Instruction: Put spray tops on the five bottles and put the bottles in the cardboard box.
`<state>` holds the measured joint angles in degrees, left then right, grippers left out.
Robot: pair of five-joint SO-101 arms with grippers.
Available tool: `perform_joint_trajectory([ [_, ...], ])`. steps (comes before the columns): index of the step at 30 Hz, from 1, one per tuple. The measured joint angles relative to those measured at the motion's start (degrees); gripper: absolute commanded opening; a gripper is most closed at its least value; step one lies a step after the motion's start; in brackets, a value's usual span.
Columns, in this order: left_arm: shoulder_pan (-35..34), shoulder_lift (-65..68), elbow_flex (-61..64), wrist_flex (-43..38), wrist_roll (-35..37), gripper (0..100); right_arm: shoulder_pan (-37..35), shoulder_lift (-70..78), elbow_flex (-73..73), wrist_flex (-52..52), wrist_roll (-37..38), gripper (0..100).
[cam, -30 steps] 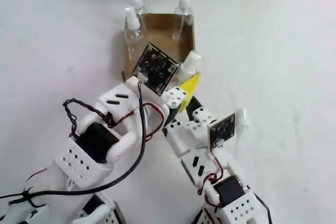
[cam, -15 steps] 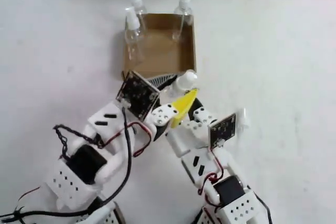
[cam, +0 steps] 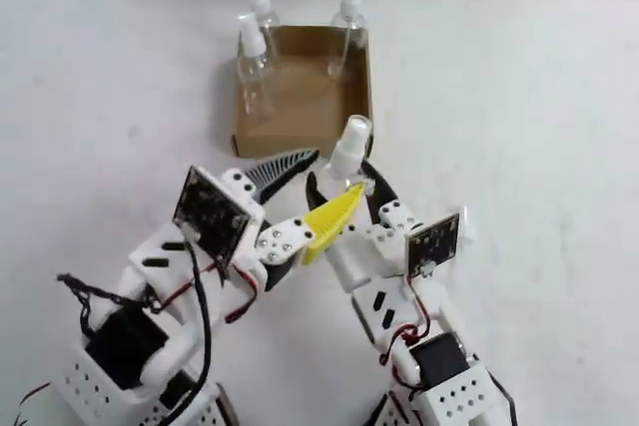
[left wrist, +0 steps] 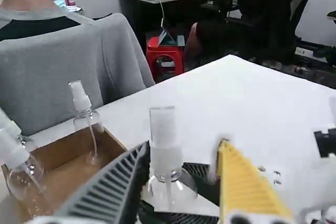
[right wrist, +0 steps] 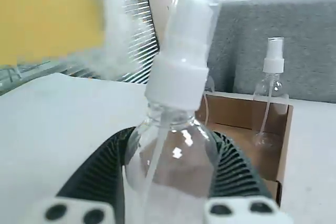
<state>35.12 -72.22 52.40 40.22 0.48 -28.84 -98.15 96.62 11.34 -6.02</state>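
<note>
Right gripper: the right gripper (right wrist: 169, 145) has its black ribbed jaws closed round the belly of a clear plastic bottle with a white spray top (right wrist: 176, 72), gripping it upright.
Left gripper: the left gripper (left wrist: 184, 145), with one grey ribbed jaw and one yellow, is spread wide. The held bottle's neck stands between the jaws, the grey one just beside it; whether they touch cannot be told.
Held bottle: over the white table (cam: 519, 97), just outside the box's near right corner.
Surfaces: clear wall with a thin tube showing inside; plain white top.
Box: an open brown cardboard box (cam: 300, 112), plain-sided, beyond both grippers.
Left-wall bottle: a clear spray-topped bottle (cam: 254, 72) upright inside the box.
Far-right bottle: a like bottle (cam: 346, 22) upright in the far right corner.
Far-left bottle: a third (cam: 262, 9) at the far left corner; inside or just behind, cannot tell.
</note>
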Motion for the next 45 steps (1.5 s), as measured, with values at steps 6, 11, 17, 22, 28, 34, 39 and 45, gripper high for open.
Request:
perform_joint_trajectory([
  [6, 0.00, -6.07, 0.00, 8.88, 0.00, 19, 6.07, 0.00, -1.05, 0.00, 0.00, 1.6],
  [11, -0.09, -12.04, 2.55, 14.86, 0.00, 1, 9.93, 0.00, -2.64, 0.00, 0.00, 1.6],
  [17, 3.96, -14.51, 14.68, 9.58, 0.00, 2, 12.92, 0.00, -7.38, 0.00, 0.00, 1.6],
  [22, 11.16, -15.56, 19.60, 7.47, 0.00, 2, 12.57, 0.00, -11.60, 3.87, 0.00, 1.6],
  [28, 19.43, -16.35, 22.15, 3.08, 0.00, 2, 8.97, 0.00, -11.87, 4.48, -3.34, 1.6],
  [34, 18.37, -15.65, 31.82, -11.87, 0.00, 2, 6.59, -0.09, -14.42, 11.43, -5.89, 1.6],
  [39, 16.35, -15.56, 34.29, -17.05, 0.00, 2, 6.68, 0.00, -15.38, 14.33, -6.59, 1.6],
  [45, 14.42, -4.22, 34.29, -23.74, 0.00, 2, 4.84, 0.00, -16.97, 17.85, -6.59, 1.6],
])
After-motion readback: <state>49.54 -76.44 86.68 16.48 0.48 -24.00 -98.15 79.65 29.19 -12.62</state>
